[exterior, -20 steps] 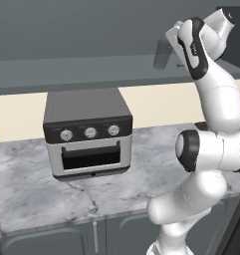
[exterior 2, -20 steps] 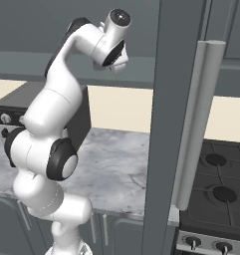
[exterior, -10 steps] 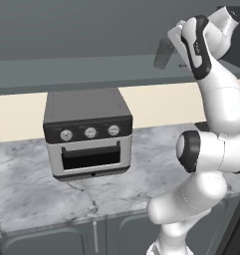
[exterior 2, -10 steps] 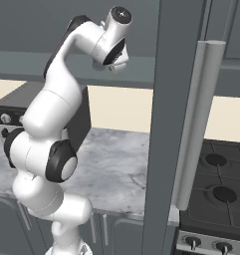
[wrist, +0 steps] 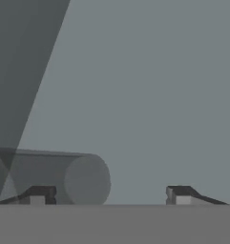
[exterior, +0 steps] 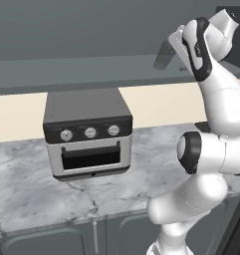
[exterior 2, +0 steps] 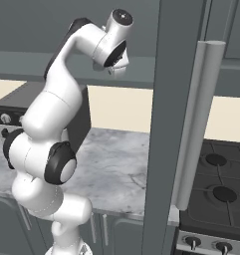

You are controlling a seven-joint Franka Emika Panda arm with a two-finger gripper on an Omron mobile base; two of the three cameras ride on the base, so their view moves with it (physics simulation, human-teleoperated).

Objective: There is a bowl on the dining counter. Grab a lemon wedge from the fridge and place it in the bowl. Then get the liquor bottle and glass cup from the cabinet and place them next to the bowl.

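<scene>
The glass cup leans to the right near the right end of the cabinet's flat grey shelf, above the counter and to the right of the toaster oven that sits on it. It is likely light, stiff and breakable, and its smooth straight wall may slip. The safest hold looks like a level pinch across the middle of the wall, firm but not crushing, without knocking it along the shelf.

The pincer is raised to shelf height just beside the cup. Its two tips stand wide apart and grip nothing. In the hand view the cup's body lies next to one tip, off to that side and not centred in the gap. The hand probably needs to shift sideways before it closes.

Compared with a second ago, the cup has tipped further to the right. The arm has shifted only slightly at the wrist.
</scene>
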